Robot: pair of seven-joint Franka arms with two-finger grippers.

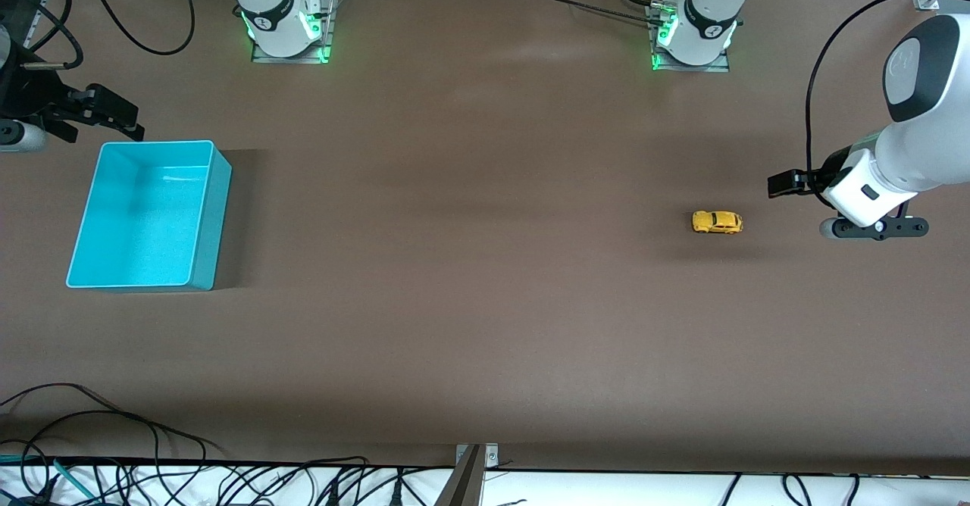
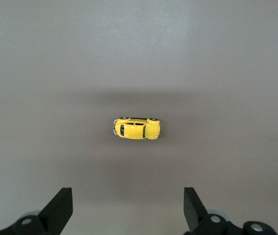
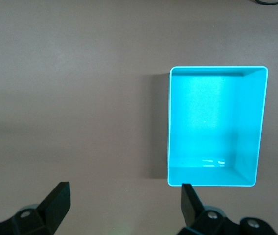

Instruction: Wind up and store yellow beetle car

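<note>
Desk (image 1: 485, 324): brown, matte, cables along the edge nearest the front camera.
Left hand (image 2: 128, 210): fingers apart, holding nothing, up over the desk at the left arm's end, high above the car.
Car (image 1: 717, 222): small, yellow, on its wheels on the desk, apart from both hands.
Right hand (image 3: 124, 205): fingers apart, holding nothing, up over the desk at the right arm's end, high above the bin's rim.
Bin (image 1: 83, 222): turquoise, open-topped, nothing inside, well apart from the car.

Right end effector (image 1: 114, 116) partly beyond frame edge
</note>
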